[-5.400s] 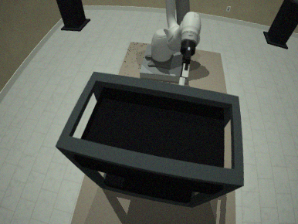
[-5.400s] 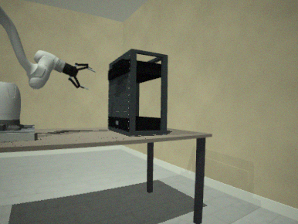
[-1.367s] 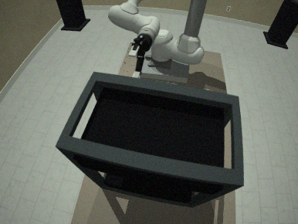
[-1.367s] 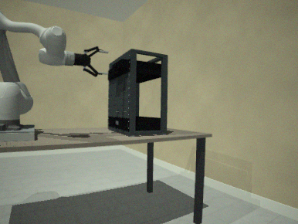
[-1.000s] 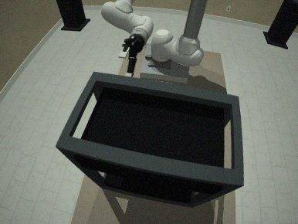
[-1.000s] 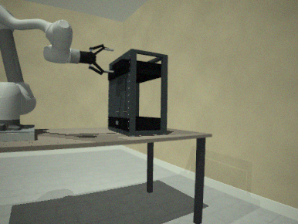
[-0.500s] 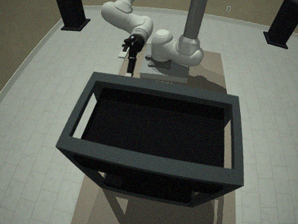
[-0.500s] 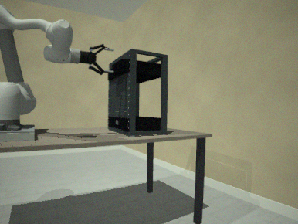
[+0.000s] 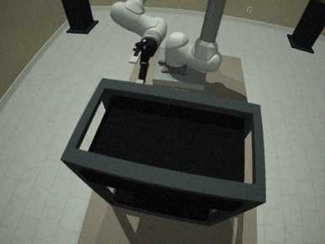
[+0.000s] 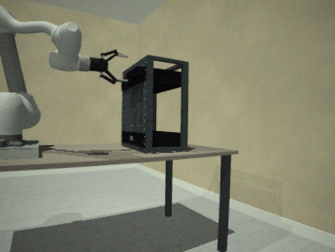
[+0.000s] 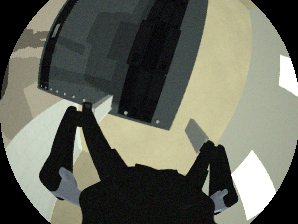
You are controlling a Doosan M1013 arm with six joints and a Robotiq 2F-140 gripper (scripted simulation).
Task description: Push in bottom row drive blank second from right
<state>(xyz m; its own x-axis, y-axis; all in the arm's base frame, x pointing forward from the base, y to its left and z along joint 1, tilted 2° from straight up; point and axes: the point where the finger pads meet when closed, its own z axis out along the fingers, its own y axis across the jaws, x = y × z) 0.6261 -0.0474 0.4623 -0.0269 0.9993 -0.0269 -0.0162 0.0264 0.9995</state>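
Note:
A dark grey open-frame rack (image 10: 155,104) stands on the table; from above, its top frame shows in the top view (image 9: 168,147). Its front face with the drive blanks (image 10: 132,110) faces the arm; single blanks are too small to tell apart. The bottom row sits high on that face (image 10: 132,139). In the wrist view the rack's front face (image 11: 120,56) fills the upper half, seen tilted. My gripper (image 10: 117,67) is open and empty, level with the rack's top front edge and close to it. It also shows in the top view (image 9: 143,69) and the wrist view (image 11: 140,132).
The arm's base (image 10: 17,126) sits at the table's far end from the rack. The brown table (image 10: 117,153) ends just behind the rack. Dark pillars (image 9: 80,14) stand on the floor farther off.

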